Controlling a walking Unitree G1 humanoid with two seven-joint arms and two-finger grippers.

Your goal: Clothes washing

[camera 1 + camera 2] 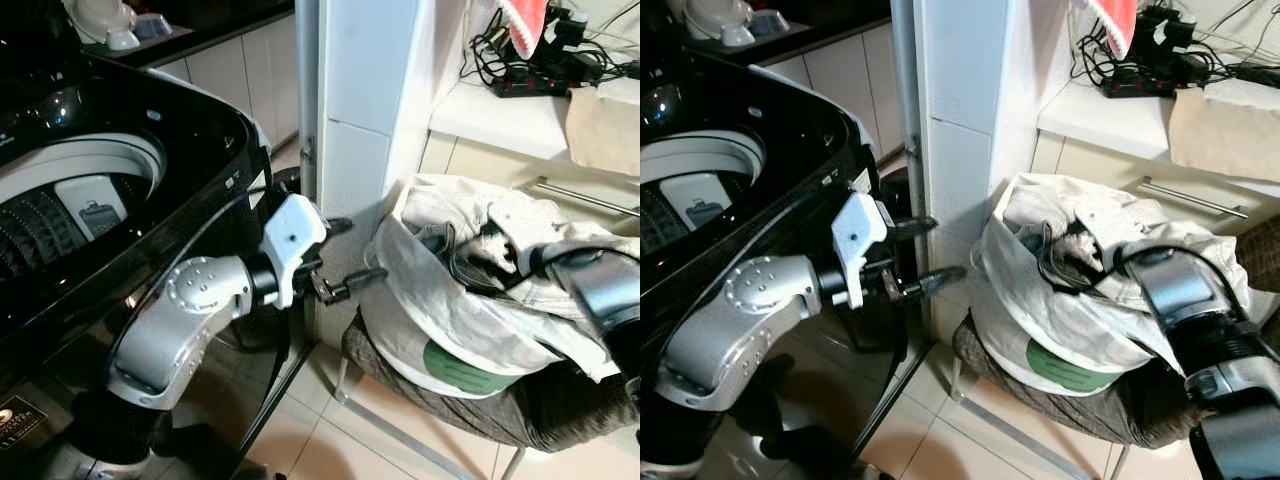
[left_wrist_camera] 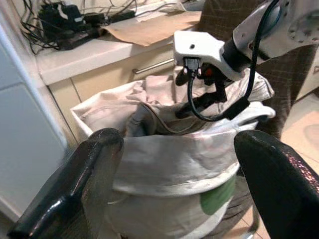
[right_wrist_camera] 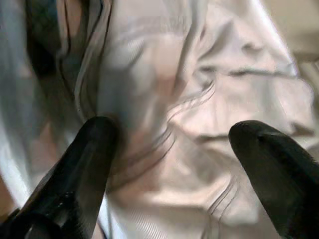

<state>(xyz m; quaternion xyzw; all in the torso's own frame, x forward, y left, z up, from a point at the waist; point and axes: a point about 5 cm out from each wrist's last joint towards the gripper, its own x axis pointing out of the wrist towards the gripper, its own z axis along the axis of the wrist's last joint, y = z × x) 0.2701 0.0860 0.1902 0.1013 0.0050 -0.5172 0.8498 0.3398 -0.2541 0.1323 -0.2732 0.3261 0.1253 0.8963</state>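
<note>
Clothes (image 1: pixel 470 245) lie heaped in a white laundry bag (image 1: pixel 440 320) that sits on a chair (image 1: pixel 400 430) beside the washing machine (image 1: pixel 110 190). Our right gripper (image 3: pixel 167 149) is down inside the mouth of the bag, its two fingers spread wide with pale, striped fabric lying between and just beyond them; it has hold of nothing yet. Our left gripper (image 1: pixel 345 258) hangs just short of the bag's near side, fingers also wide apart and empty, pointing at the bag wall.

We judge the step in hand to be taking a first garment out of the bag. To do it well, we should push the right gripper a little deeper so both fingers bite into a real fold of cloth, not just skim the top layer, then close firmly before lifting. A single garment is better than a tangle, since a knot of several pieces may drag the bag off the chair. The left gripper could steady the bag's rim ahead of it while the right one pulls upward.

Behind the left gripper stands the washing machine, lid open, its drum (image 1: pixel 70 210) exposed. A white pillar (image 1: pixel 365 110) rises just beyond the left gripper's fingers, between machine and bag, so any load has to swing around it. Past the right gripper, a desk (image 1: pixel 500 125) carries a power strip with tangled cables (image 1: pixel 525 65) and a folded brown cloth (image 1: pixel 605 125); we should keep lifted clothes away from those cables.
</note>
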